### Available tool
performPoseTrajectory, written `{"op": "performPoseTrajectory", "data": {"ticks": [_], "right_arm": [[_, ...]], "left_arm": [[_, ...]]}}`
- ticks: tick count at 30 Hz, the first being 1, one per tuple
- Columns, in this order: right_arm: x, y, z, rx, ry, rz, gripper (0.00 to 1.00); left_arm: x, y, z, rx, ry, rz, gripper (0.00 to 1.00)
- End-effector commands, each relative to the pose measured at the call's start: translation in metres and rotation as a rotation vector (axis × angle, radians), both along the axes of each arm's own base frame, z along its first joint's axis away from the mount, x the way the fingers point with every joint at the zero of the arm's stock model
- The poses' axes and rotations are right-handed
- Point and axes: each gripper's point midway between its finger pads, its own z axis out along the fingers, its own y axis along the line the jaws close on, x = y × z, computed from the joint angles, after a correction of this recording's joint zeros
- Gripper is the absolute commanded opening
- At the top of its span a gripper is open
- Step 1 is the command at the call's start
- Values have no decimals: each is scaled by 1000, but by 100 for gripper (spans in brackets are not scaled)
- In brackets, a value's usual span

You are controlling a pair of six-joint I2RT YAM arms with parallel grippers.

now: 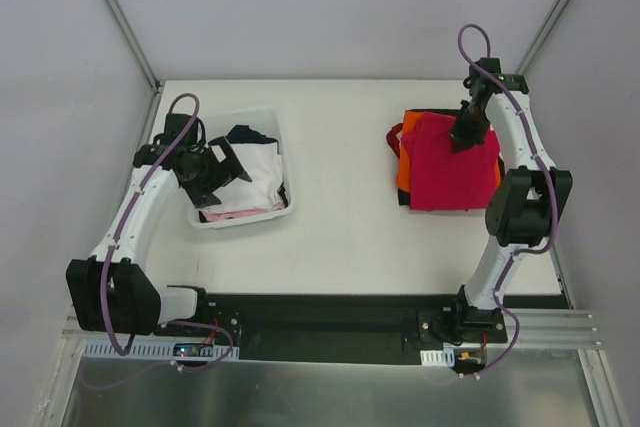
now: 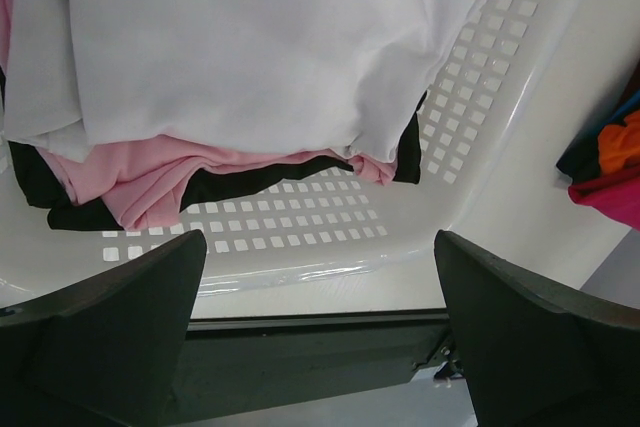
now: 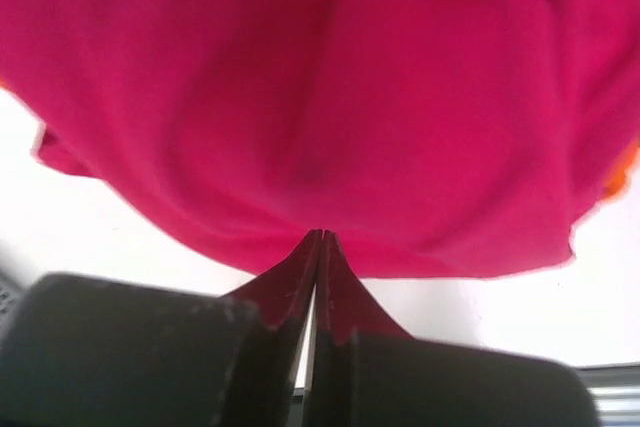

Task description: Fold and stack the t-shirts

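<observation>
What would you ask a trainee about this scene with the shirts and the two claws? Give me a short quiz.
1. True or false: the left claw hangs open above the white basket.
2. Which colour is the shirt under the shut right claw? A navy, B magenta, C white.
3. Fill in: the topmost shirt in the basket is ____.

Key:
1. True.
2. B, the magenta shirt.
3. White: the white shirt lies over pink and black ones.
</observation>
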Motion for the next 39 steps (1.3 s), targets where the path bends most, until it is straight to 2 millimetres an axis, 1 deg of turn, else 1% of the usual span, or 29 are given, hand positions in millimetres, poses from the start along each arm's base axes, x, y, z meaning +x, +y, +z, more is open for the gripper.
{"op": "performPoseTrajectory", "data": {"ticks": [1,2,4,5,7,8,9,11,13,14,15,16,17,19,20,21,23,24,26,27,30,31,32,33,34,36,37,38,39], "right_arm": [[35,53,17,250,-90,185,1],[48,61,21,309,-121,209,1],[62,76,36,421,-175,240,1],[69,79,40,442,-196,249,1],[82,85,56,477,-260,256,1],[85,87,58,481,-273,254,1],[90,78,56,485,-279,229,1],[98,71,52,487,-292,201,1],[105,65,40,494,-288,189,1],[114,67,20,550,-288,203,1],[118,68,9,579,-273,189,1],[125,65,-14,607,-248,169,1],[127,71,-25,674,-219,164,1],[132,74,-42,748,-182,114,1],[131,79,-58,798,-143,102,1],[129,81,-67,818,-121,88,1],[131,84,-76,848,-125,64,1],[124,85,-87,857,-99,43,1],[123,86,-91,867,-102,35,1],[115,87,-101,873,-75,23,1],[109,87,-106,882,-71,20,1],[101,88,-113,888,-48,7,1],[98,87,-114,888,-46,4,1],[96,83,-110,882,-55,1,1],[88,81,-116,873,-39,-17,1],[81,73,-118,852,-31,-56,1],[80,61,-114,832,-46,-87,1],[71,56,-120,831,-24,-124,1],[72,45,-119,831,-41,-161,1]], "left_arm": [[17,-12,9,-19,-19,-15,99],[18,-13,10,-15,-23,-20,99],[21,-20,12,-12,-25,-43,99],[22,-22,12,-10,-25,-48,99],[20,-26,10,-10,-16,-62,99],[19,-27,8,-11,-12,-64,99],[18,-27,8,-7,-13,-65,99],[18,-27,7,-3,-13,-71,99],[18,-26,6,2,-12,-75,99],[19,-26,6,4,-13,-79,99],[19,-27,6,2,-12,-82,99],[19,-29,4,-2,-3,-90,99],[20,-29,4,-2,-1,-93,99],[21,-30,4,-5,0,-102,99],[21,-31,4,-8,0,-103,99],[21,-32,4,-9,1,-108,99],[20,-33,4,-13,2,-118,99],[19,-34,4,-13,1,-122,99],[18,-34,3,-15,4,-125,99],[18,-35,3,-14,5,-128,99],[19,-35,2,-13,5,-133,99],[19,-35,3,-14,3,-136,99],[20,-36,4,-17,0,-137,99],[20,-36,4,-17,1,-139,99],[20,-35,4,-15,0,-141,99],[21,-36,4,-14,0,-142,99],[21,-36,4,-14,-3,-145,99],[21,-35,4,-13,-3,-145,99],[20,-36,5,-13,-3,-147,99]]}}
